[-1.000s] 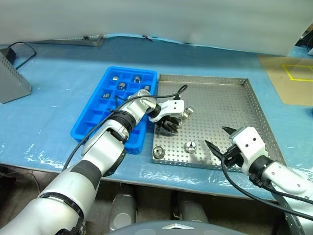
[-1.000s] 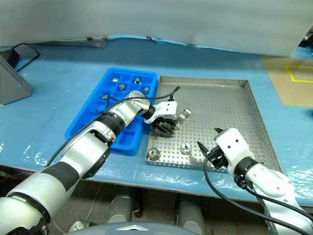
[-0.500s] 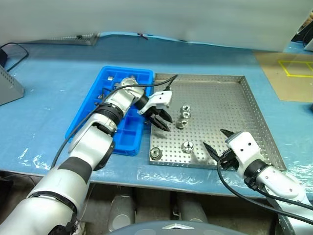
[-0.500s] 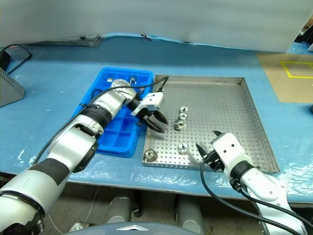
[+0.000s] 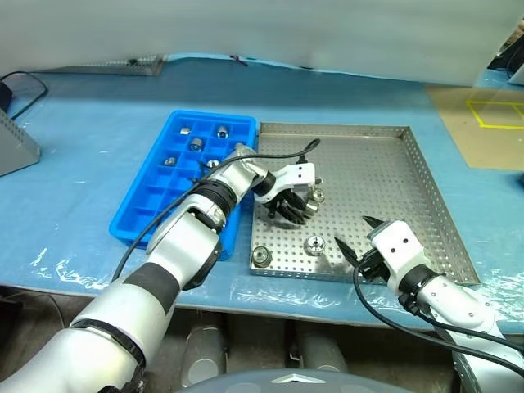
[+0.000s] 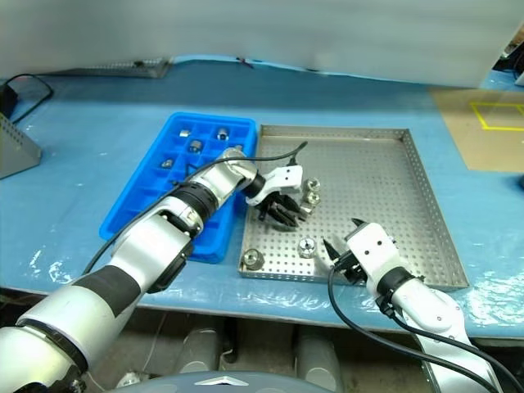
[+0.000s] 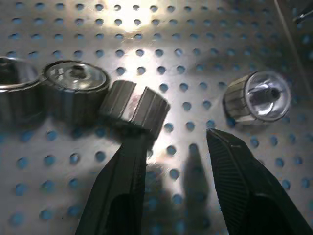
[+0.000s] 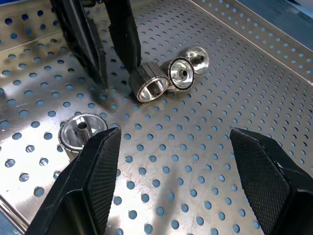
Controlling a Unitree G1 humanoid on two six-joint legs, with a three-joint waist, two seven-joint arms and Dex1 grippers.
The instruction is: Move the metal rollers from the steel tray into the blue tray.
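The steel tray sits on the blue-covered worktop with the blue tray touching its left side. Five rollers are in the steel tray. Three of them huddle in a short row near the middle, and the left gripper is down over them, its two black fingers apart with nothing between them. In the left wrist view one finger touches the nearest roller of the row, which lies on its side beside a second and a third. Another roller stands alone nearer the front wall, and one more rests in the front left corner.

The right gripper hovers above the front edge of the steel tray, its fingers spread wide and holding nothing.

In the blue tray, several rollers already sit in the far compartments, among them one in the back row, one next to it, and one in the row in front.
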